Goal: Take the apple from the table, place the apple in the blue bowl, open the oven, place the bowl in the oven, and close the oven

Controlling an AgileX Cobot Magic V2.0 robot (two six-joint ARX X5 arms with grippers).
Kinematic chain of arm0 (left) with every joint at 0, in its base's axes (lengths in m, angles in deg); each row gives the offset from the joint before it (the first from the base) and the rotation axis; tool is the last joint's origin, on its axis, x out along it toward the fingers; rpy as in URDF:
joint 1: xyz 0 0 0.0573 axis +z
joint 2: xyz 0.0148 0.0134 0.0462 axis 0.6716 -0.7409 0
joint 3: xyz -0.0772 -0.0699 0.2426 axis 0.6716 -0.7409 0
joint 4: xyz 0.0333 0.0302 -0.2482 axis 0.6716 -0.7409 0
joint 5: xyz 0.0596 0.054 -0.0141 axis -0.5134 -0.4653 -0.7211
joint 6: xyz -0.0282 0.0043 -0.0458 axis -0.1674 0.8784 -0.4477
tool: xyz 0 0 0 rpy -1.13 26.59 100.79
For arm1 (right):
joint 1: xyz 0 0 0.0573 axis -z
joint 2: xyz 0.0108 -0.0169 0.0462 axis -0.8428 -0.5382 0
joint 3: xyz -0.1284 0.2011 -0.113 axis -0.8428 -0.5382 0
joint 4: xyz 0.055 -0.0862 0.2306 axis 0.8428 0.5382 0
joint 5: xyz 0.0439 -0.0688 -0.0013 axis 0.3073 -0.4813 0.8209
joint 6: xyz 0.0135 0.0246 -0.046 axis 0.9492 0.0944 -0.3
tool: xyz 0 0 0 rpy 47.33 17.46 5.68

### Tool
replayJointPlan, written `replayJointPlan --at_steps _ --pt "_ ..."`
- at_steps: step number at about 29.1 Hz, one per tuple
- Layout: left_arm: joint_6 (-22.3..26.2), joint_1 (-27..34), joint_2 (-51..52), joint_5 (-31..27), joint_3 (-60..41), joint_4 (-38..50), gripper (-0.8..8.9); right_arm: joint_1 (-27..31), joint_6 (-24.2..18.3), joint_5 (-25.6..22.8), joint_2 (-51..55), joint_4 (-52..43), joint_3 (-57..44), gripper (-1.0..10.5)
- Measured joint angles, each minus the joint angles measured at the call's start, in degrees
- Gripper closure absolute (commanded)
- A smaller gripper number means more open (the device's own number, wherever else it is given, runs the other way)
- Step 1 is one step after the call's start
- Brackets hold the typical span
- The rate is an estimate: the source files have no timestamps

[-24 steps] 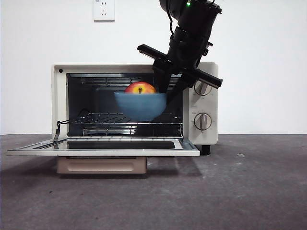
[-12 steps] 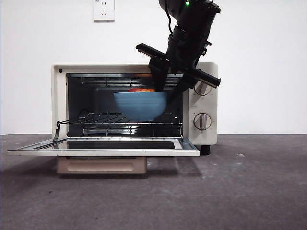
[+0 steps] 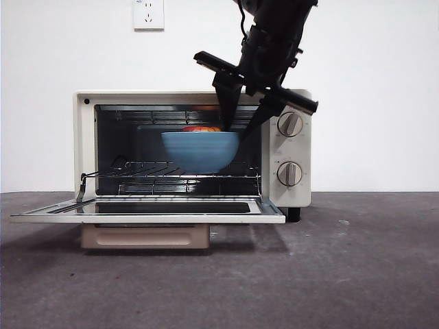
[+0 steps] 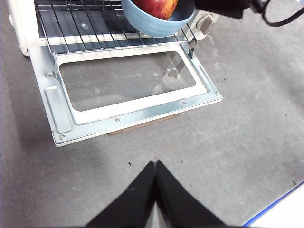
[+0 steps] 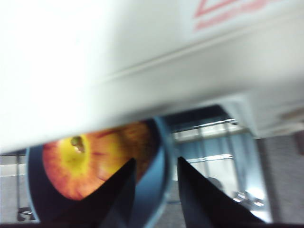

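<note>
The cream oven (image 3: 295, 199) stands with its door (image 3: 147, 212) folded down flat. Inside, the blue bowl (image 3: 200, 152) sits level on the wire rack (image 3: 137, 170), and only the top of the apple (image 3: 201, 128) shows above its rim. In the right wrist view the apple (image 5: 90, 161) lies in the bowl (image 5: 161, 166). My right gripper (image 3: 237, 131) reaches down at the bowl's right rim, one jaw inside and one outside, a little apart from the rim. My left gripper (image 4: 155, 164) hangs shut over the table (image 4: 247, 142) in front of the door (image 4: 128, 80).
A beige bar handle (image 3: 145, 236) lies under the lowered door. Two knobs (image 3: 290, 125) sit on the oven's right panel. A wall socket (image 3: 149, 14) is on the white wall behind. Dark grey table spreads in front of the oven and to its right.
The bowl levelled out a second ago, so less of the apple shows, and has stayed in place since. My right gripper has risen a little at the rim. The left arm has not moved.
</note>
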Motion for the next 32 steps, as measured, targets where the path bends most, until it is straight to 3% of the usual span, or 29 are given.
replayJointPlan --at_steps 5,10,19,24,27,32 --pt "0.02 0.00 0.00 0.00 0.00 0.00 8.07 0.00 -2.95 -0.50 1.01 4.39 0.02 7.9" --pt "0.00 0.00 0.00 0.00 0.00 1.97 8.07 -0.07 -8.50 -0.68 5.79 4.74 0.02 7.9" --pt "0.00 1.18 -6.03 0.02 0.00 7.23 8.07 -1.40 -24.59 -0.70 19.80 10.23 0.13 7.9" --pt "-0.07 5.64 -13.00 0.04 0.00 11.26 8.07 -2.82 -33.31 -0.70 27.34 20.70 0.13 7.9" --pt "-0.15 9.53 -17.16 1.40 0.00 14.12 8.07 -3.32 -35.95 -0.98 30.82 26.03 0.07 7.9" --pt "-0.26 15.67 -25.53 8.72 0.00 18.49 8.07 -3.61 -38.16 -1.36 36.28 28.57 -2.58 7.9"
